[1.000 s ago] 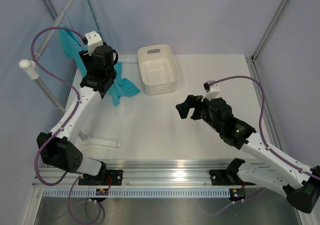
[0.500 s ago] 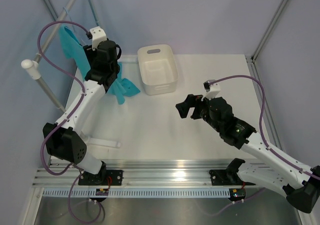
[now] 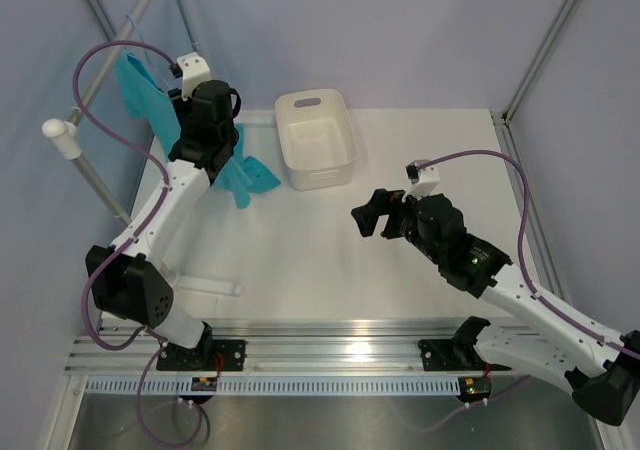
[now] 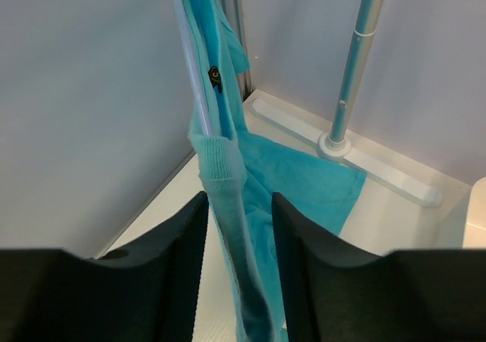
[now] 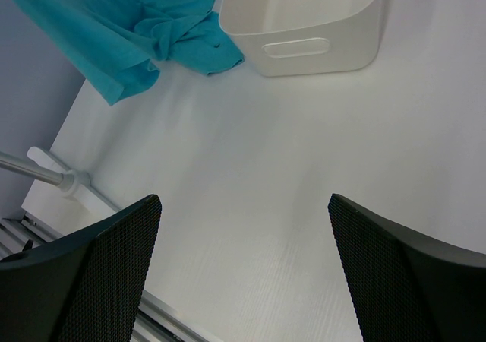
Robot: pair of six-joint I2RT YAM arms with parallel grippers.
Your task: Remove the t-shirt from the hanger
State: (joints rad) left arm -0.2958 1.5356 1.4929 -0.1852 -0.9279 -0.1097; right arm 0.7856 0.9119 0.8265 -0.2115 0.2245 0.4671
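Rack pole beside t-shirt (white tub near).

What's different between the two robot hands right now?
The left gripper is up at the rack, jaws close-set on either side of the hanging t-shirt; whether it pinches is unclear. The right gripper hovers over the table, jaws wide, holding nothing. Both are black and two-fingered.

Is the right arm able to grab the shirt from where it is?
Probably yes, at least its bottom end. The right gripper is open above the table, and the shirt's loose end lies beside the tub with nothing between them. The hanging part looks too far away.
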